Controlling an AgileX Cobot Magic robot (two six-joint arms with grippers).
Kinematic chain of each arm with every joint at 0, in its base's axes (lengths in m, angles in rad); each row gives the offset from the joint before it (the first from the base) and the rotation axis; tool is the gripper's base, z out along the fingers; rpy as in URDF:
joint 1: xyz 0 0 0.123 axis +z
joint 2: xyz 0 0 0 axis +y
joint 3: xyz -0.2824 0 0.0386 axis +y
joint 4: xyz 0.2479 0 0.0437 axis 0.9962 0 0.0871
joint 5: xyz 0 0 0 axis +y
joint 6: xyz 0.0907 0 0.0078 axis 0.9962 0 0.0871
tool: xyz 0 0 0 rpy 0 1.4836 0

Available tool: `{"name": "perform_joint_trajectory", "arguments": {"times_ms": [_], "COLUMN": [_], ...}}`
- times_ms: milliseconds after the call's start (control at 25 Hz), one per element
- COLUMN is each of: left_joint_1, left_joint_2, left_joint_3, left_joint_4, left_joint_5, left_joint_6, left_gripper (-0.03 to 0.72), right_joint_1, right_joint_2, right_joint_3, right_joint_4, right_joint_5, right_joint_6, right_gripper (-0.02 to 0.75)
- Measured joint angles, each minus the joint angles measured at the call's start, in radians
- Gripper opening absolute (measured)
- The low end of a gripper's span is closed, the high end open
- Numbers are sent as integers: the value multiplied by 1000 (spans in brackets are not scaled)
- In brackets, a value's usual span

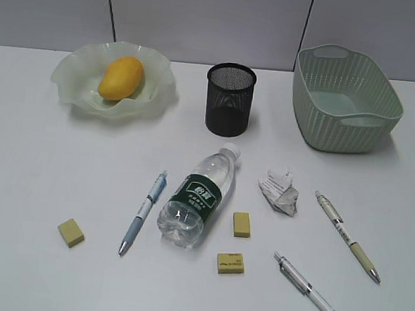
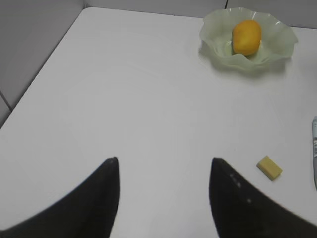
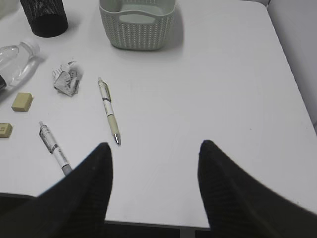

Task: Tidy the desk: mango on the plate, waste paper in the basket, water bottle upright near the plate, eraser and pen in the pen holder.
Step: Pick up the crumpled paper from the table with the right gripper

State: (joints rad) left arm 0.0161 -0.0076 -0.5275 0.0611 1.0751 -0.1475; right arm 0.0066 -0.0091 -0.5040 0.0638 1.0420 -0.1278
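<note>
The mango [image 1: 121, 77] lies in the wavy-rimmed plate [image 1: 74, 76] at the back left, also in the left wrist view [image 2: 246, 36]. The water bottle [image 1: 198, 196] lies on its side at the middle. The waste paper [image 1: 280, 192] sits to its right. Three yellow erasers [image 1: 71, 232] [image 1: 241, 224] [image 1: 231, 263] and three pens [image 1: 143, 212] [image 1: 347, 235] [image 1: 317, 298] lie on the desk [image 1: 30, 168]. The pen holder [image 1: 230, 99] and the basket [image 1: 345, 99] stand at the back, both empty. My left gripper [image 2: 165, 161] and right gripper [image 3: 154, 145] are open and empty, neither shows in the exterior view.
A grey panelled wall runs behind the desk. The desk's front edge shows under the right gripper, its right edge [image 3: 297, 89] beside it. In the left wrist view the desk's left edge [image 2: 44, 74] runs close by, with one eraser [image 2: 269, 167] to the right.
</note>
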Motion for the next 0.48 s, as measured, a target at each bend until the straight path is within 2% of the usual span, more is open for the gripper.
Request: {"name": "perform_joint_trajectory", "arguments": {"times_ms": [400, 480], "left_joint_1": [0, 0], "left_joint_2": [0, 0], "left_joint_3": [0, 0], "left_joint_4": [0, 0], "left_joint_5": [-1, -1], "left_joint_6": [2, 3], "left_gripper": [439, 470], "right_joint_1": [0, 0], "right_joint_2": [0, 0], "right_joint_3": [0, 0], "right_joint_4": [0, 0], "right_joint_5": [0, 0], "right_joint_6": [0, 0], "right_gripper": [445, 445]}}
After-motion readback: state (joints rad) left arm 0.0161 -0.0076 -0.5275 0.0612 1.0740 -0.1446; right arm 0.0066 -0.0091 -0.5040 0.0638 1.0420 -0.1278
